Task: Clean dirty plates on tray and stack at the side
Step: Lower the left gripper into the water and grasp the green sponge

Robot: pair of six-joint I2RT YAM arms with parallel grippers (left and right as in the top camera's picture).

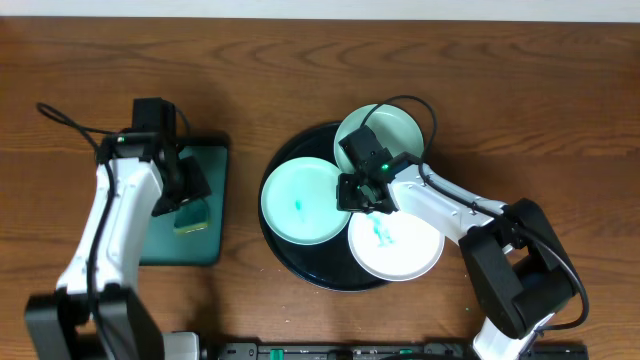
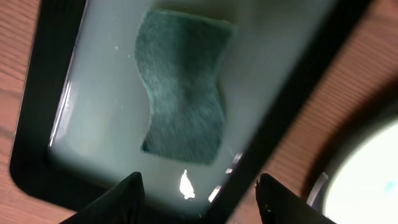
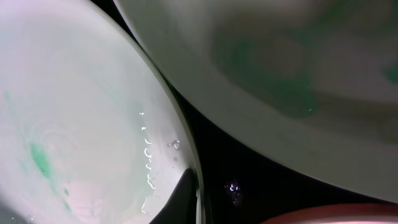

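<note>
Three plates lie on the round black tray (image 1: 283, 250): a mint green one at the left (image 1: 298, 202) with a teal smear, a mint green one at the back (image 1: 395, 128), and a white one at the front right (image 1: 400, 245) with a teal smear. My right gripper (image 1: 360, 192) sits at the left plate's right edge. In the right wrist view, one dark finger (image 3: 186, 193) lies on that smeared plate's (image 3: 74, 124) rim; the other finger is hidden against the black tray (image 3: 249, 168). My left gripper (image 1: 188, 200) (image 2: 202, 199) is open and empty over the green sponge (image 2: 183, 93).
The rectangular dark-rimmed teal tray (image 1: 160, 240) (image 2: 93, 112) holds the sponge (image 1: 192, 217) at the table's left. Another plate (image 3: 280, 74) fills the upper right of the right wrist view. Bare wooden table (image 1: 560, 120) surrounds both trays.
</note>
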